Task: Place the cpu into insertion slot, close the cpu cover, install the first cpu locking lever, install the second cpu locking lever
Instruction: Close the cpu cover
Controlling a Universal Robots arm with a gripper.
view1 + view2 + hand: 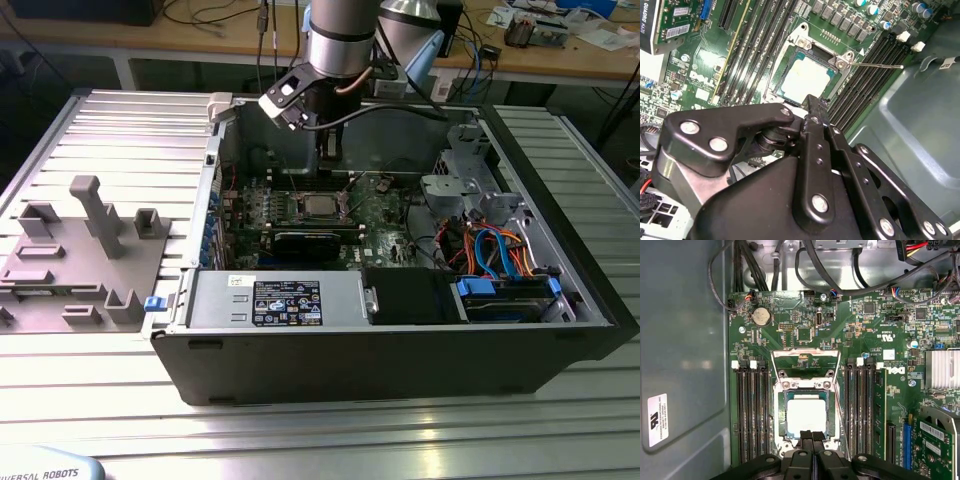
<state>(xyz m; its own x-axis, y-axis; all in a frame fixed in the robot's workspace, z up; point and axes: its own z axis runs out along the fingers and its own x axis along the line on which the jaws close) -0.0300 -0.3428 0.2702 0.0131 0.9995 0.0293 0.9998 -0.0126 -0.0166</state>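
The chip (806,413) is seated in its socket (805,386), the cover (805,351) (levers (880,65) too) is not yet closed, and the claw (812,437) is pinched together.

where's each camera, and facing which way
Exterior view: off the arm, looking down into the open computer case; the arm and gripper show.
First wrist view: on the wrist, straight down on the cpu; the gripper shows.
Second wrist view: on the wrist, slanted past the gripper at the cpu.
Shared: the cpu in the insertion slot.
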